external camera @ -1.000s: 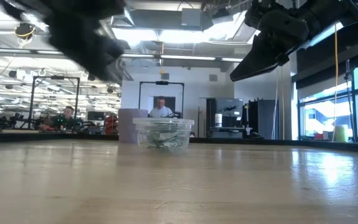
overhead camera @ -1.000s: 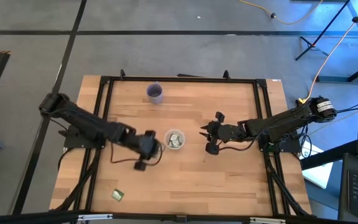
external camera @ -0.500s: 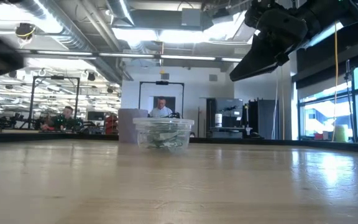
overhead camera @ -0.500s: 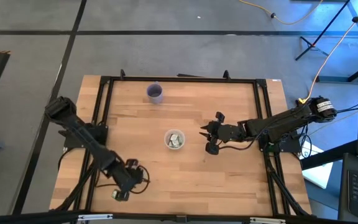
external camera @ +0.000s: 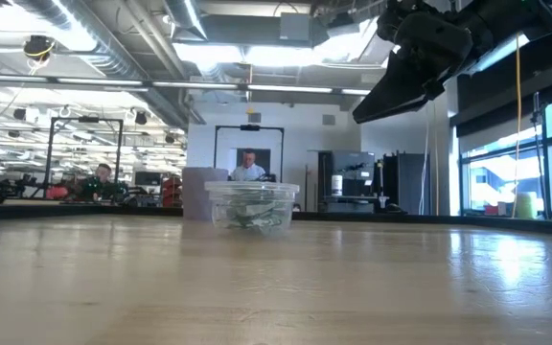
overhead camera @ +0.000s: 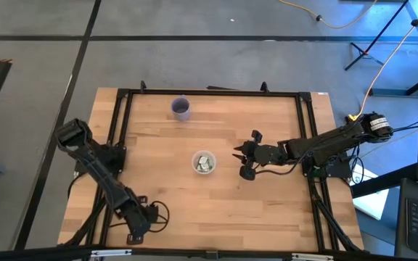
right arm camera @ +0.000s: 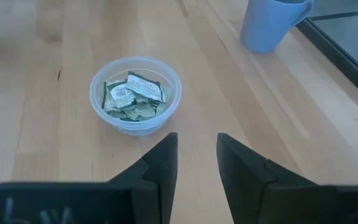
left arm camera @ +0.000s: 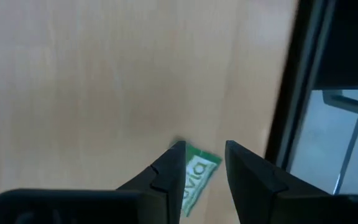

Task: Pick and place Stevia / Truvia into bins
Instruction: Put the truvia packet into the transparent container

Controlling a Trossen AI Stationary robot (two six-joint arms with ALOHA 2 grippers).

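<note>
Green-and-white sachet (left arm camera: pixel 194 176), clear whitish cup (right arm camera: pixel 135 93), purple cup (overhead camera: pixel 181 109), pale wood table (overhead camera: pixel 267 203)

Both arms are dark, jointed tubes with black cables looping beside them. The left gripper (left arm camera: pixel 204 167) has matte black, wedge-shaped fingers; the right gripper (right arm camera: pixel 196 158) looks identical.

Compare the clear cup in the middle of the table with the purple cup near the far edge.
The clear cup is see-through and whitish; the purple cup is opaque. The clear cup holds green and white sachets; nothing shows of what the purple cup holds. The clear cup stands mid-table, near the right gripper; the purple cup stands by the far edge, away from both arms. Both are small, round and upright on the table.
</note>
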